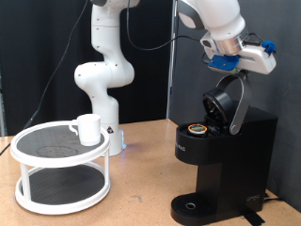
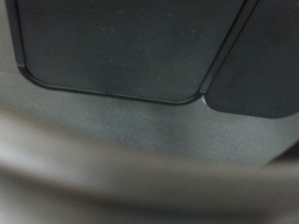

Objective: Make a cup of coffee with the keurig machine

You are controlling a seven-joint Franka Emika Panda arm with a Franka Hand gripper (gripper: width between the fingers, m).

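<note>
The black keurig machine (image 1: 221, 165) stands at the exterior view's right with its hinged lid (image 1: 226, 102) raised. A brown-topped coffee pod (image 1: 197, 129) sits in the open pod holder. My gripper (image 1: 237, 68) is at the top of the raised lid, its fingers hidden behind the hand. The white cup (image 1: 88, 129) stands on the top tier of the white round stand (image 1: 61, 168) at the exterior view's left, far from the gripper. The wrist view shows only dark, blurred surfaces of the machine (image 2: 121, 47) up close; no fingers show there.
The lower part of my white robot arm (image 1: 102, 66) stands at the back behind the stand. The machine's round drip tray (image 1: 193, 205) is bare. A wooden table (image 1: 136, 202) bears everything; a dark curtain hangs behind.
</note>
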